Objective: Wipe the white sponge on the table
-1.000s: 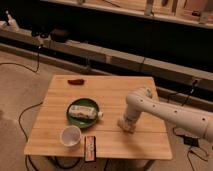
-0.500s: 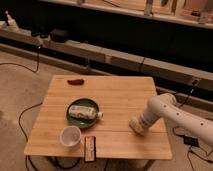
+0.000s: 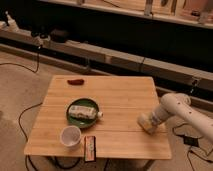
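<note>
The white sponge (image 3: 143, 123) is a small off-white pad lying on the light-wood table (image 3: 115, 95), near its right front edge. My gripper (image 3: 152, 120) is at the end of the white arm that reaches in from the right. It is down on the sponge, right at the table top, and hides the sponge's right side.
A green plate (image 3: 75, 119) holding a white oblong packet (image 3: 84, 111) sits left of centre. A white cup (image 3: 70, 136) and a dark flat packet (image 3: 90, 148) stand near the front edge. A small red object (image 3: 76, 81) lies at the far left. A long dark shelf unit (image 3: 125, 35) runs behind. Cables lie on the floor.
My gripper and the sponge have slid to the right across the table, from near the middle front toward the right edge. The other things have not moved.
</note>
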`<state>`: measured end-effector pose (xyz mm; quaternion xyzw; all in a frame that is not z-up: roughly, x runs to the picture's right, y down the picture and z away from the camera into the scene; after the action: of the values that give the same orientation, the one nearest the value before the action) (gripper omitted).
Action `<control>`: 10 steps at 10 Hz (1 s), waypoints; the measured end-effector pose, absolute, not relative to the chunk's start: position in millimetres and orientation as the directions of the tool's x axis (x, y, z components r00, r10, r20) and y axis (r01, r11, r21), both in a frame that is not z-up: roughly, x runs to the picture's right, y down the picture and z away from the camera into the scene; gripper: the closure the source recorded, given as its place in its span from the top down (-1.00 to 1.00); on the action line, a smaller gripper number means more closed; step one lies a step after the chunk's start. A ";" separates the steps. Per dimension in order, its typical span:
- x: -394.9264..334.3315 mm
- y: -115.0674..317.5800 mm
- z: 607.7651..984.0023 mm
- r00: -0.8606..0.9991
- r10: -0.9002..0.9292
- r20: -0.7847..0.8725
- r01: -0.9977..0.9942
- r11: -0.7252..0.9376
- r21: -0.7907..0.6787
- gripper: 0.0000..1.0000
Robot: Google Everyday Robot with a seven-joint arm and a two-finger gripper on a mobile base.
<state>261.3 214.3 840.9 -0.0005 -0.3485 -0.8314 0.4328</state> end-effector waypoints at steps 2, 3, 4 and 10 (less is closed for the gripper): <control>263.8 193.8 854.7 -0.643 -0.698 0.314 0.710 -0.390 0.586 -1.00; 263.6 184.7 859.0 -0.651 -0.689 0.318 0.707 -0.397 0.585 -1.00; 266.0 168.7 865.5 -0.662 -0.675 0.326 0.704 -0.409 0.581 -1.00; 214.5 111.8 903.7 -0.740 -0.603 0.298 0.636 -0.483 0.602 -1.00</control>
<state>214.5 111.8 903.7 -0.0229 -0.3594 -0.8608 0.3596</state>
